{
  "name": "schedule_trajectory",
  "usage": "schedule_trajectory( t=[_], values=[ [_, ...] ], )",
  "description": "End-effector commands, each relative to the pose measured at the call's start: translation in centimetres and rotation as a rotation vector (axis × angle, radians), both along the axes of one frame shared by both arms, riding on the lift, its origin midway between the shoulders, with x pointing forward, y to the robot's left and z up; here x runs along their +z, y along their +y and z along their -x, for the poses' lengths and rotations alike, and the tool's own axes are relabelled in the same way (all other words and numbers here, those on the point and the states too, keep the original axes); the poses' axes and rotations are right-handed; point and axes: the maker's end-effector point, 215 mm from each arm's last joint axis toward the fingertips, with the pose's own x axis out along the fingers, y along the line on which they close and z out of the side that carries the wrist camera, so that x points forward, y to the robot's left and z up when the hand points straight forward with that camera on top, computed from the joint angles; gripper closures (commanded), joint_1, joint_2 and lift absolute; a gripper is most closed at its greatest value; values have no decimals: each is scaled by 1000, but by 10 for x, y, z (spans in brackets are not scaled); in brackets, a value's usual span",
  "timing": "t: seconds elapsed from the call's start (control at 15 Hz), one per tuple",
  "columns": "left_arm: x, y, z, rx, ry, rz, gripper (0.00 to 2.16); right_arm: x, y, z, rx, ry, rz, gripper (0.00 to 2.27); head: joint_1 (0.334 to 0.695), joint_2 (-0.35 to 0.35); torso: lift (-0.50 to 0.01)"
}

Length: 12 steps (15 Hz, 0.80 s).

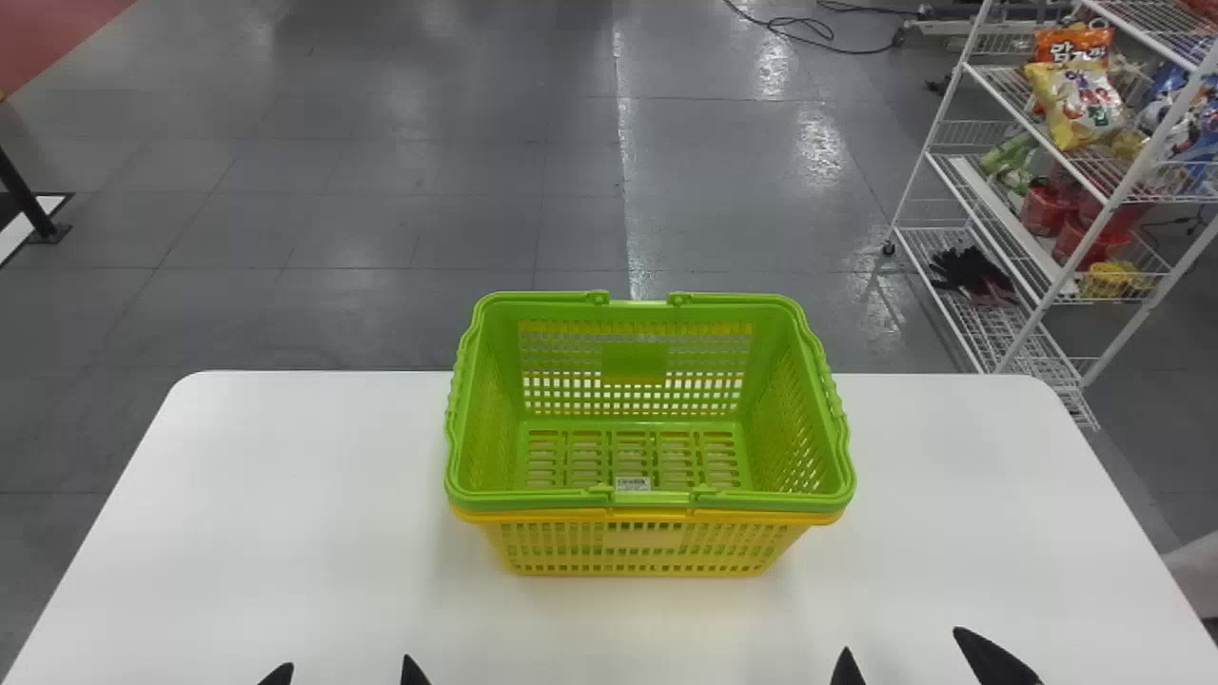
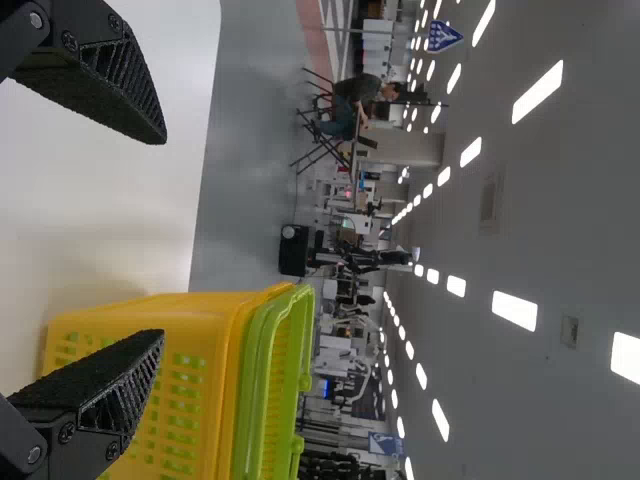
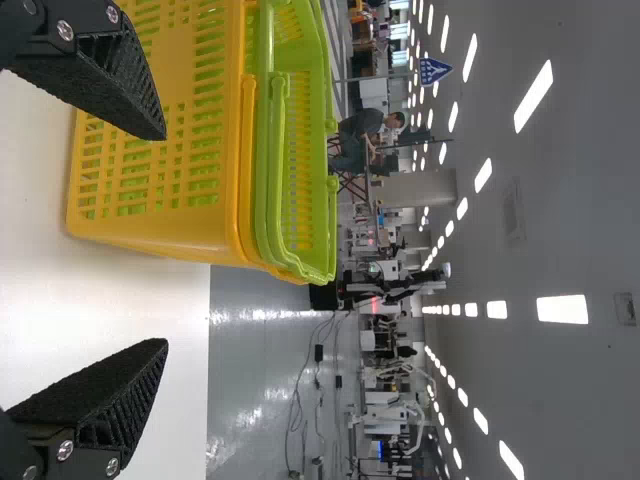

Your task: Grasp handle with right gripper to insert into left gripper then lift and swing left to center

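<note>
Rows of ceiling lights [image 2: 538, 92] glow bright white. The tabletop [image 1: 285, 495] is brightly lit, a soft shadow lying just beside the baskets [image 1: 644, 539]; beyond its far edge, glare streaks the glossy floor [image 1: 381, 219].

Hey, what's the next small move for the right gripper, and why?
Probably ease the open right gripper forward and left, toward the green handle on the near rim. That handle lies folded down on the green basket, nested in the yellow basket, and the gripper hangs nearer the robot, off to the right, with nothing between its fingers.
</note>
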Motion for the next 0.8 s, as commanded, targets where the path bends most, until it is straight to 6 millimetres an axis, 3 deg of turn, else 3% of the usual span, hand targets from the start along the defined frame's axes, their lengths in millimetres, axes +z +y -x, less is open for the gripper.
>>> schedule_trajectory(
  t=[0.0, 0.73],
  values=[
    [0, 1, 0, 4, 1, 0, 134, 0, 0, 2, 0, 1, 0, 63, 695, -24, -93],
    [10, -5, 1, -1, -37, 15, 63, 1, -5, 2, -15, -3, 3, 63, 695, -40, -93]
  ],
)
